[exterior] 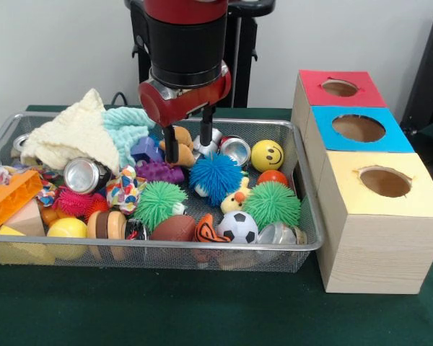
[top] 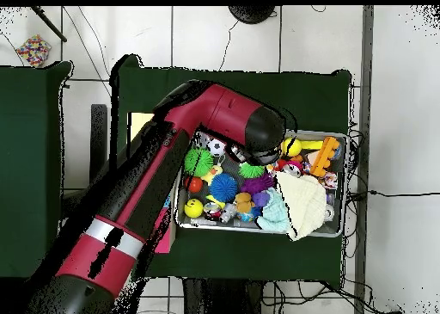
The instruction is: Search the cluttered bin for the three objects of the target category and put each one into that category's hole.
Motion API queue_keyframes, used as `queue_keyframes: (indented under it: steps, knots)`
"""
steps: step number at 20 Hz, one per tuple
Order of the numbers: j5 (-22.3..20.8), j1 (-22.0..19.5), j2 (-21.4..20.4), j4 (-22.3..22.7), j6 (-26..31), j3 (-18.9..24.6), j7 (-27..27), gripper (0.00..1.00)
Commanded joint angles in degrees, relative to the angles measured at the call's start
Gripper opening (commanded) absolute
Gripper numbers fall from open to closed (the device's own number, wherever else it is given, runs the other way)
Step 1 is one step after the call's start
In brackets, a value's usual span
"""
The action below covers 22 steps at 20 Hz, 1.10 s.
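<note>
My gripper (exterior: 189,146) hangs well above the front middle of the wire mesh bin (exterior: 312,238), open, with its fingers above the toys. Around a tan toy lie a blue spiky ball (exterior: 215,176), a purple toy (exterior: 159,172), a yellow smiley ball (exterior: 267,155) and a shiny can (exterior: 236,150). To the right stand three boxes with holes: red-topped (exterior: 339,88), blue-topped (exterior: 358,128) and yellow-topped (exterior: 385,182). In the overhead view the arm's head (top: 258,130) hides the gripper above the bin (top: 345,186).
A cream cloth (exterior: 76,133) and a teal cloth (exterior: 126,126) are heaped at the bin's back left. Two green spiky balls (exterior: 159,202) (exterior: 273,203), a soccer ball (exterior: 237,227), a football (exterior: 175,228), another can (exterior: 85,175) and an orange block (exterior: 11,198) fill the front.
</note>
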Motion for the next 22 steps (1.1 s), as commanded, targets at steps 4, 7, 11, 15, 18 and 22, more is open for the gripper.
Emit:
queue_keyframes:
  steps: [4,7,11,15,18,22]
  knots:
    - [4.5,-0.4,-0.2,-2.6,-5.5,8.2,5.8,1.0]
    - [5.3,0.3,-0.7,-2.0,-5.3,8.0,7.6,1.0]
    - [6.1,2.7,-1.6,-0.4,-5.3,6.6,11.7,1.0]
    - [6.4,3.8,-1.9,-0.3,-5.6,5.8,14.6,1.0]
    - [6.5,3.9,-2.0,-0.3,-5.7,5.8,15.1,1.0]
    - [6.6,3.8,-1.9,-0.4,-5.6,5.8,15.0,1.0]
